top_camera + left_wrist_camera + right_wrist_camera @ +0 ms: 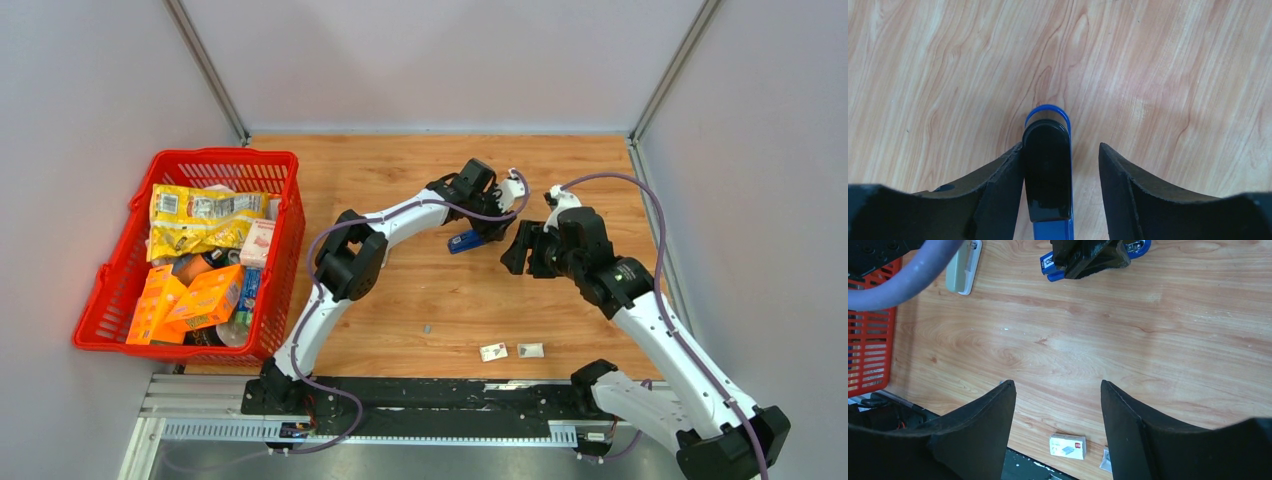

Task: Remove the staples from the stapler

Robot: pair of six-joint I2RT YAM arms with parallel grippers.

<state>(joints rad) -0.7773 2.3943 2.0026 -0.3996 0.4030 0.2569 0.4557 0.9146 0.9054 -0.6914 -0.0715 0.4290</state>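
Observation:
A blue stapler [464, 241] with a black top lies on the wooden table; it also shows in the left wrist view [1046, 170] and the right wrist view [1048, 265]. My left gripper [488, 230] is open around it [1060, 152]. The left finger touches the stapler's side and the right finger stands a gap away. My right gripper [517, 250] is open and empty [1058, 390], held above the table just right of the stapler. One tiny grey staple strip [427, 327] lies on the wood towards the front, also seen in the right wrist view [1000, 382].
Two small white printed packets [493, 351] [531, 350] lie near the front edge; both show in the right wrist view [1068, 446] [1106, 460]. A beige stapler [963, 267] lies on the table. A red basket [290, 170] of packaged goods stands at the left.

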